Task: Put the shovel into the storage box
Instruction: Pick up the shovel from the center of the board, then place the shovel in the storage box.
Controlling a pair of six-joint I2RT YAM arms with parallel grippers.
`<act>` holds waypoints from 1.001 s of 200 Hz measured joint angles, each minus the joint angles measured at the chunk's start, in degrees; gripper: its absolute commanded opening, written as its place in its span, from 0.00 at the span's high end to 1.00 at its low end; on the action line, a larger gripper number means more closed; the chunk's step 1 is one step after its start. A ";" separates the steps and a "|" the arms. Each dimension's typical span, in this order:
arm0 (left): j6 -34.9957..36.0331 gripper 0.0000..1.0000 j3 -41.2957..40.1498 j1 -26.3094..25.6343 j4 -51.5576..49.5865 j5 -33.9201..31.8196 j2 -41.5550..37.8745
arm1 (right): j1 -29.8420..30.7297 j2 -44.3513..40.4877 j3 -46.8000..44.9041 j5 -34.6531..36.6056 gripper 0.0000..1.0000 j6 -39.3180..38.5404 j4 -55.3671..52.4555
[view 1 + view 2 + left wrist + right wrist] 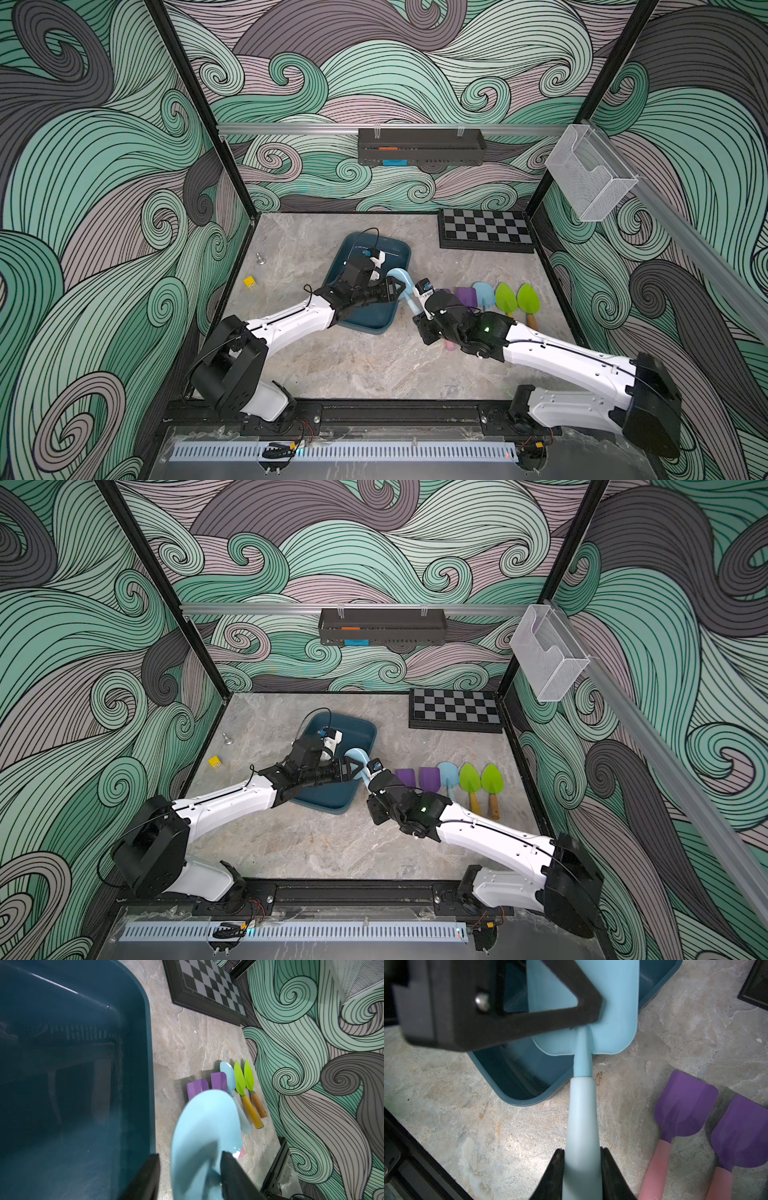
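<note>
- At the edge of the storage box (150, 1053), the right gripper (582, 1152) squeezed the shovel (581, 1115) by its handle.
- The left gripper (190, 1157) sat around the blade; I couldn't tell if it pinched.

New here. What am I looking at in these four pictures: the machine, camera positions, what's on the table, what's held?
Two robot arms stand at the near edge of a marble table, each ending in a two-fingered pincer. Two pictures come from a paired camera overhead and show nearly the same scene. The other two come from cameras on the arms' wrists, looking along the pincers. The right pincer is shut on the handle of a light blue shovel, with its blade at the rim of the teal storage box. The left pincer straddles the blade, jaws open. Also on the table: a row of five more shovels, a chessboard and a yellow block.
</note>
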 measured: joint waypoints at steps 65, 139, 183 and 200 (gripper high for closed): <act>-3.87 1.00 -0.22 0.15 4.07 0.74 -1.20 | 0.35 2.49 0.00 1.03 0.78 1.51 1.86; 2.21 1.00 4.22 7.58 -3.50 7.32 -0.81 | 0.76 -3.10 -0.09 0.87 0.30 -1.38 4.02; 18.86 1.00 25.18 17.88 -21.77 17.38 6.34 | 0.79 -8.26 -2.73 2.08 0.29 -1.77 5.57; 25.51 1.00 32.02 18.84 -29.00 18.60 11.21 | 0.68 -8.13 -4.09 2.43 0.32 -1.66 5.44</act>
